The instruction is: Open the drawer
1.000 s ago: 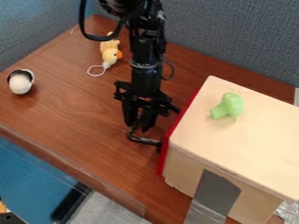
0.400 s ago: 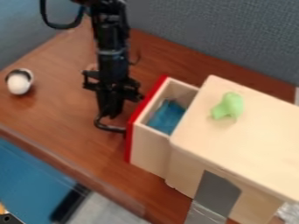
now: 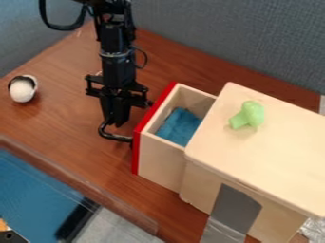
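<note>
Camera view: left of the wooden box (image 3: 254, 147), the end effector (image 3: 115, 121) hangs at the handle (image 3: 115, 137), its opening and any grip unclear; the drawer (image 3: 158, 159) juts from the box's left side, so further opening likely runs leftward.

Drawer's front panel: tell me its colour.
The drawer's front panel is red, as the camera view shows best.

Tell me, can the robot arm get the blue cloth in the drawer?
Probably yes: the drawer is open and the blue cloth shows inside, but the gripper would first have to rise over the red front.
</note>
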`<state>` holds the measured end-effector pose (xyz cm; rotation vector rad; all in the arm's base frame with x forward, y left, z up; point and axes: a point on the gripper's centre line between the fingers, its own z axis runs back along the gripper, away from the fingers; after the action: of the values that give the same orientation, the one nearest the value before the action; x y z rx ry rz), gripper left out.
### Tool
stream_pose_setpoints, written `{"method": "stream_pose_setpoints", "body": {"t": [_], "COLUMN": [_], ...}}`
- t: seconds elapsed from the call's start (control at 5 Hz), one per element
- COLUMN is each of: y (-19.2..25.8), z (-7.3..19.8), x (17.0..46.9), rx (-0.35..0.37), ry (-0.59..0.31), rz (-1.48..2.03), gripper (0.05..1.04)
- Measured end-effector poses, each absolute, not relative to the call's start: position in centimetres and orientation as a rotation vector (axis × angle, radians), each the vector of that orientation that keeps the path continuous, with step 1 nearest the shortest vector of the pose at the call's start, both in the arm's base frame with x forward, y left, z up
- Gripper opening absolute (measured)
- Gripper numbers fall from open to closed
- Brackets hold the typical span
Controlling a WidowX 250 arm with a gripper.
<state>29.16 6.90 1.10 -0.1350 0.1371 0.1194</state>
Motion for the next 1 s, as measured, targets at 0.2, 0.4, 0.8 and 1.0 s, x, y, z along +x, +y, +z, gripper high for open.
{"method": "stream_pose_setpoints", "body": {"t": [0.2,0.4,0.8,1.0], "y": [7.7,8.2,9.1,9.3], "z": [1.4,1.8,3.3,4.0], "x": [29.4,29.6,30.2,29.9], "rx": [-0.129,-0.137,-0.126,-0.101], "ry": [0.13,0.121,0.078,0.089], "rz": [0.131,0.14,0.148,0.152], "gripper": [0.135,0.135,0.404,0.71]}}
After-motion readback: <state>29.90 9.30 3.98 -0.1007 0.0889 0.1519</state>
